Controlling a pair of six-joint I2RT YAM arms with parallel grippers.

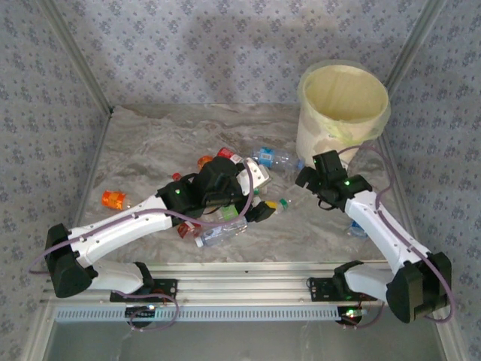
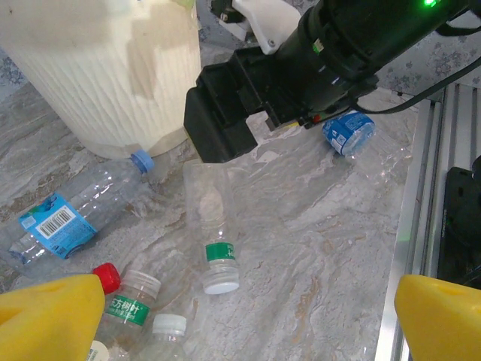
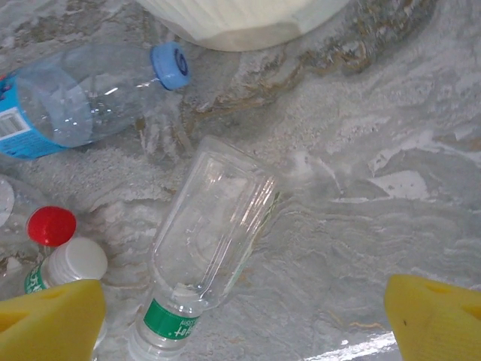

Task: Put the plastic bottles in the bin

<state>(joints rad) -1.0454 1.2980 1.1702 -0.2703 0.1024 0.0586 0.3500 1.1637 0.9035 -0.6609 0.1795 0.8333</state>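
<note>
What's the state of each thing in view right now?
bin, upright, liner folded over rim, top open
clear green-label bottle, lying on its side, white cap on, not gripped
blue-cap bottle, lying on its side, capped, cap toward the bin's base
orange bottle, lying on the table, apart from the pile
left end effector, open, holding nothing
right end effector, open above the clear green-label bottle

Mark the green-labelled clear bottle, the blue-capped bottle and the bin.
Clear plastic bottle with green label (image 3: 214, 226): right wrist view, mid-body.
Clear plastic bottle with blue cap (image 3: 83, 101): right wrist view, body.
Round cream-white plastic bin (image 2: 98, 75): left wrist view, ribbed wall.
</note>
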